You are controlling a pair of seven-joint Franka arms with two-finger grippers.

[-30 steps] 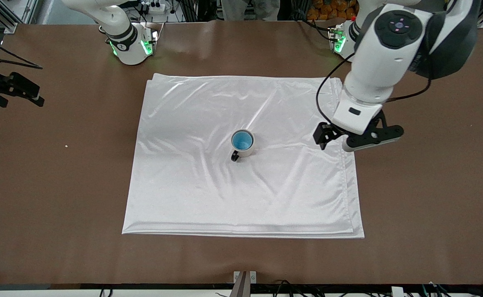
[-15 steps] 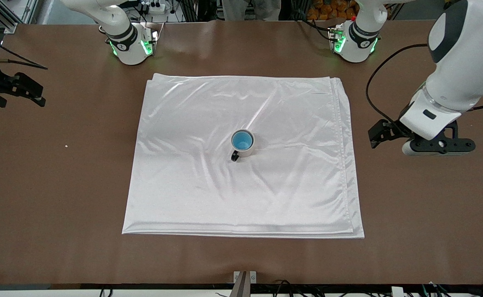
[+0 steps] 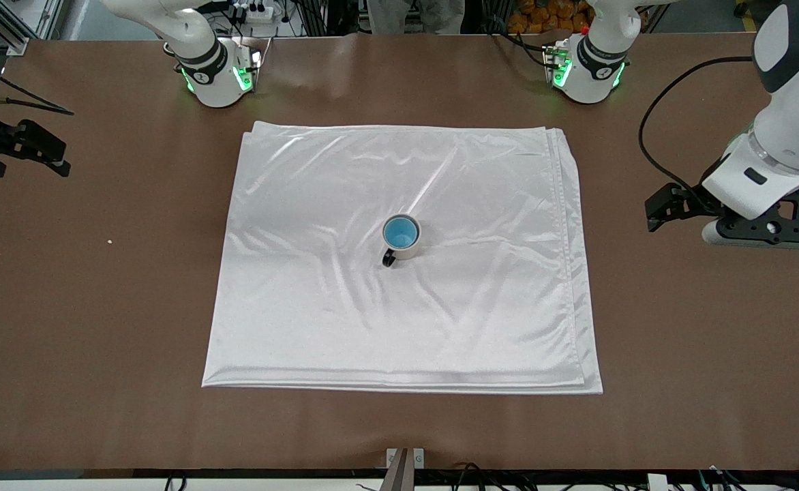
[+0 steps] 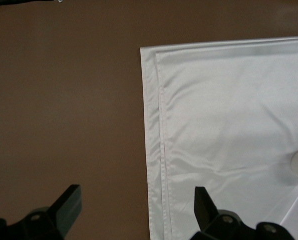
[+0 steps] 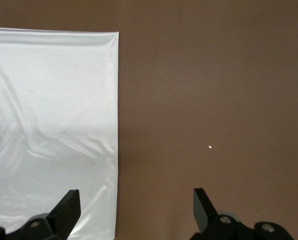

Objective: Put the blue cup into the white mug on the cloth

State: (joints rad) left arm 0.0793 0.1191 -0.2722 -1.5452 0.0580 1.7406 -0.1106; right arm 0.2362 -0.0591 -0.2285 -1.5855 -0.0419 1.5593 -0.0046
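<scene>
2 cups sit nested near the middle of the cloth [image 3: 399, 259]: the blue cup [image 3: 400, 234] stands upright inside the white mug [image 3: 403, 240], its bright blue interior facing up, and the mug's black loop handle [image 3: 388, 258] points toward the front camera. The cloth is a glossy white folded sheet with soft wrinkles and layered edges along the left arm's end, lying flat on the surface [image 3: 99, 307], a broad brown top with a matte sheen. 1 tiny pale speck [image 3: 109, 241] lies on the bare brown toward the right arm's end, well apart from the cloth. The left claw [image 3: 740, 228] hangs over the bare surface past the cloth's edge at the left arm's end, its fingers [image 4: 69, 205] spread wide with nothing between them; a black cable loops from its wrist. The right claw [image 3: 14, 146] waits over the bare surface at the right arm's end, its fingers [image 5: 69, 207] likewise wide apart and holding nothing. 2 white arm bases [image 3: 215, 71] with green lights stand along the edge of the surface farthest from the front camera, with metal framing, cables and a power strip past them. Cables also run under the edge nearest the front camera.
</scene>
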